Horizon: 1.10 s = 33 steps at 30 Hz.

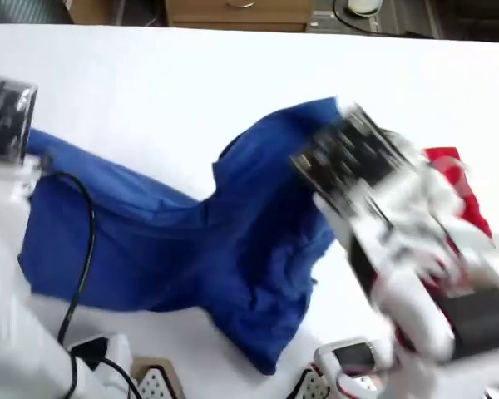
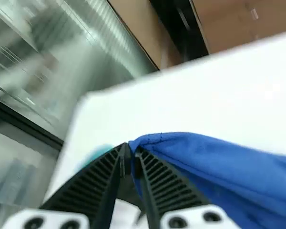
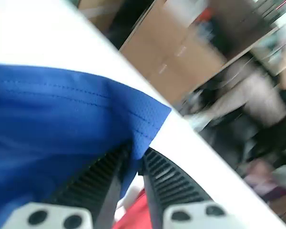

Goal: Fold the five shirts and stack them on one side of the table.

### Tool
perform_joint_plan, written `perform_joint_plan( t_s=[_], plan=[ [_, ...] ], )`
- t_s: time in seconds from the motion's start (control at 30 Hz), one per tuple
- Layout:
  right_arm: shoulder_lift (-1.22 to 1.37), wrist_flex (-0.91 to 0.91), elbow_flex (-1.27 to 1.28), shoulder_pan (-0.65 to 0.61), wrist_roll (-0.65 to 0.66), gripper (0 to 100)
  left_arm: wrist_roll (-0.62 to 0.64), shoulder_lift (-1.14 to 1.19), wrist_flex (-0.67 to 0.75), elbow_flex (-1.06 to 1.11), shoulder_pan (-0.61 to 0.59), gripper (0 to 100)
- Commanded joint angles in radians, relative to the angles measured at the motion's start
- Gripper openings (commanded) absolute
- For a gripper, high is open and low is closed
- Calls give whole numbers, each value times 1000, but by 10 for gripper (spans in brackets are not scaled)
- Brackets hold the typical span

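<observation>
A blue shirt (image 1: 233, 241) hangs stretched between both arms over the white table (image 1: 191, 83). My left gripper (image 2: 131, 155) is shut on one hemmed corner of the blue shirt (image 2: 219, 162); its arm stands at the left edge in the high view. At the shirt's far right corner my right gripper (image 3: 136, 155) is shut on the stitched edge of the blue shirt (image 3: 52, 119); in the high view the right gripper (image 1: 343, 112) is blurred. A red shirt (image 1: 461, 183) lies under the right arm, and red cloth (image 3: 133, 214) shows below the jaws.
Black cables (image 1: 79, 274) trail over the blue cloth near the left arm's base. Wooden cabinets (image 1: 237, 12) stand beyond the table's far edge. The far half of the table is bare white surface.
</observation>
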<state>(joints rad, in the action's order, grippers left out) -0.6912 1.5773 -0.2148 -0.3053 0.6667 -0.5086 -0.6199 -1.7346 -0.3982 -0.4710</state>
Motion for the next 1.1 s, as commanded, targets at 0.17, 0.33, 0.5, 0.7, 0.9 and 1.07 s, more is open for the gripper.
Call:
perform_joint_plan(
  t_s=[0.17,0.33,0.5,0.7,0.9,1.07],
  plan=[
    [-4,-366,698,-30,-11,22,-74,11,264,596,-74,25],
    [-10,-555,1013,-133,-54,22,-112,11,413,857,-117,25],
    [-2,-664,1209,-262,-72,22,-157,11,463,1043,-157,25],
    [-2,-736,1338,-278,-72,22,-196,11,468,1156,-212,25],
    [-12,-733,1329,-252,-72,25,-190,11,529,1213,-215,25],
    [-12,-694,1293,-159,-68,95,-189,11,528,1221,-213,25]
  ],
)
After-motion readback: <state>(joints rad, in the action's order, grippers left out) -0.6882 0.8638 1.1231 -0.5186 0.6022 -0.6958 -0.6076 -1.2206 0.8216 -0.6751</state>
